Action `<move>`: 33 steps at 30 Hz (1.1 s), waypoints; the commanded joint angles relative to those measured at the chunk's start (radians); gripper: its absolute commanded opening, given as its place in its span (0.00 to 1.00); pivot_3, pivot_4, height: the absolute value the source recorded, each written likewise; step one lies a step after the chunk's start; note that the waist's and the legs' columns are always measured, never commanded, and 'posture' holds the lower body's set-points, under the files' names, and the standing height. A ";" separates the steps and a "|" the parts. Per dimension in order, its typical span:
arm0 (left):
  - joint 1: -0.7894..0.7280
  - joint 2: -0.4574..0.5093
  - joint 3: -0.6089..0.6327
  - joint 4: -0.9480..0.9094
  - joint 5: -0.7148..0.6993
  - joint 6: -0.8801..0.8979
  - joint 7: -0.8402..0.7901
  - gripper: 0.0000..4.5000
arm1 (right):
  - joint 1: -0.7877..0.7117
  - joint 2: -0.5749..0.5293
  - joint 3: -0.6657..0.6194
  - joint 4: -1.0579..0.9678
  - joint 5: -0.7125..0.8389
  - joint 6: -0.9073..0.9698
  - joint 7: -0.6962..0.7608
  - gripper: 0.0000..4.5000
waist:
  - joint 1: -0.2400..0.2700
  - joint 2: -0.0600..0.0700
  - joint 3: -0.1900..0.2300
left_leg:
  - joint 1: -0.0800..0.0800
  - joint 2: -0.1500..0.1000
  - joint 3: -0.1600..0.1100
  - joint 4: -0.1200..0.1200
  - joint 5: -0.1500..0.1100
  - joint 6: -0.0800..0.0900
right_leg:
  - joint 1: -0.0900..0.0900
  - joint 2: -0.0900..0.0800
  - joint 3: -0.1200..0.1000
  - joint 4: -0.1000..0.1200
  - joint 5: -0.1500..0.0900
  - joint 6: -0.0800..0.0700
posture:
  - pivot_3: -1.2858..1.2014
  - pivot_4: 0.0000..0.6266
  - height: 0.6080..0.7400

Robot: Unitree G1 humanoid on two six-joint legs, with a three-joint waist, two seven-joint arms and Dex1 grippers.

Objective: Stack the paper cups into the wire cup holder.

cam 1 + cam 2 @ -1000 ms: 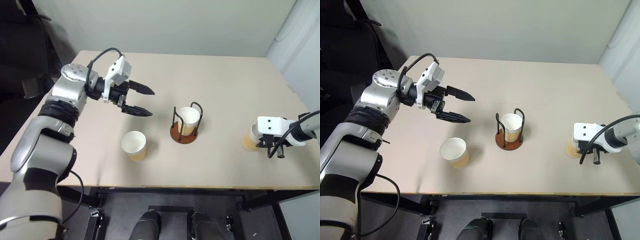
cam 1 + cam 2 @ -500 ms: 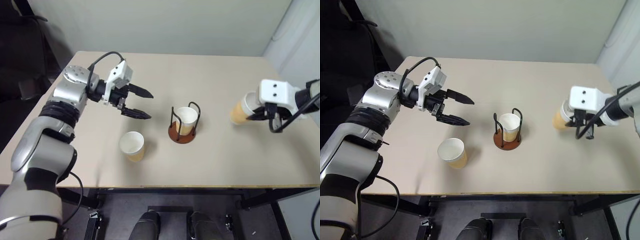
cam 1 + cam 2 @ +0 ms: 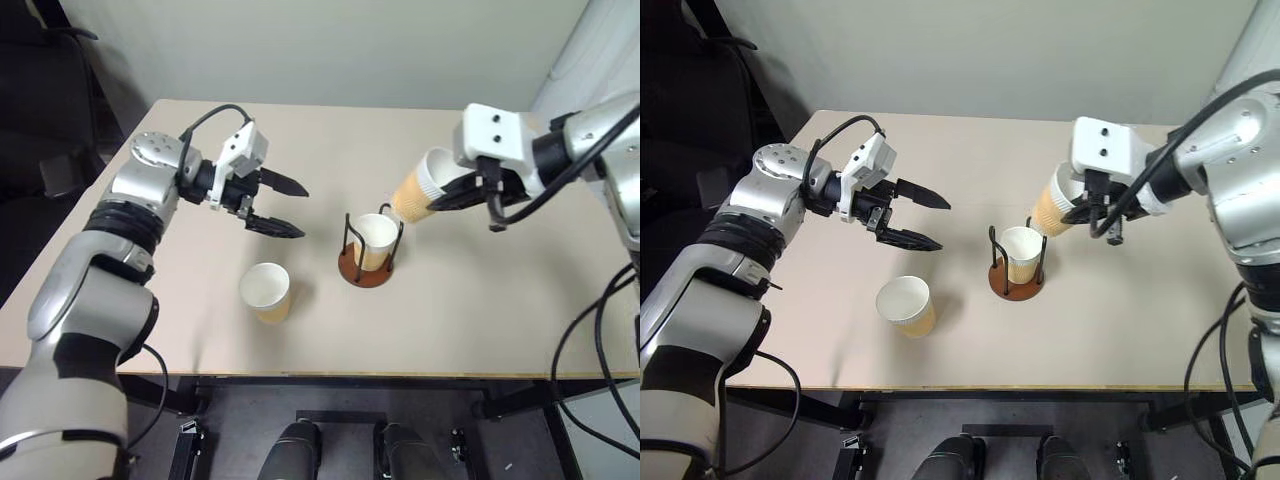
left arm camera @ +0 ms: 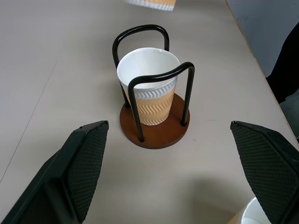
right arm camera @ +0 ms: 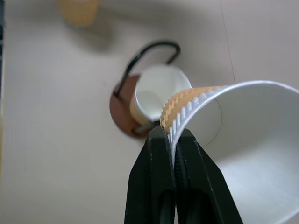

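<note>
Up at the right, the right gripper (image 5: pixel 172 140) has its two black fingers pinched together on the wall of a paper cup (image 3: pixel 418 188) — one finger outside on the ribbed brown side, the other inside against the white. That cup is off the table, tilted with its base pointing down and toward the wire cup holder (image 3: pixel 366 268), just above and beside the holder's far loop; whether its base touches the wire is hard to tell from the head views.

The holder stands near the middle of the table (image 3: pixel 480 320), and a second cup (image 4: pixel 148 86) sits upright on its brown disc between the two black loops.

The left gripper (image 3: pixel 287 206) hangs above the table to the left of the holder, fingers spread wide and holding nothing, pointing toward the holder.

A third cup (image 3: pixel 266 290) stands upright on the table in front of that gripper, apart from the holder.
</note>
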 commanded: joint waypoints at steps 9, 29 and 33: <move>-0.023 0.013 0.014 -0.005 -0.002 -0.014 -0.032 1.00 | -0.050 0.118 0.038 0.013 0.014 0.009 -0.050 0.01 | -0.002 0.000 0.000 | 0.000 0.000 0.001 -0.004 0.002 -0.003 | -0.002 0.001 -0.001 0.001 -0.001 -0.003 | 0.52 0.24 1.00; -0.015 0.027 0.020 -0.016 -0.004 -0.015 -0.032 1.00 | 0.016 0.129 0.120 0.094 -0.085 -0.161 -0.052 0.01 | -0.002 0.000 0.000 | 0.000 0.001 -0.002 -0.008 0.003 -0.005 | -0.003 -0.001 -0.002 0.003 -0.002 -0.005 | 0.52 0.24 1.00; -0.019 0.023 0.020 -0.011 -0.002 -0.017 -0.032 1.00 | 0.038 0.134 0.125 0.030 -0.064 -0.122 -0.036 0.01 | -0.003 -0.001 0.000 | 0.000 0.001 -0.002 -0.007 0.003 -0.005 | -0.003 -0.001 -0.002 0.002 -0.001 -0.005 | 0.52 0.24 1.00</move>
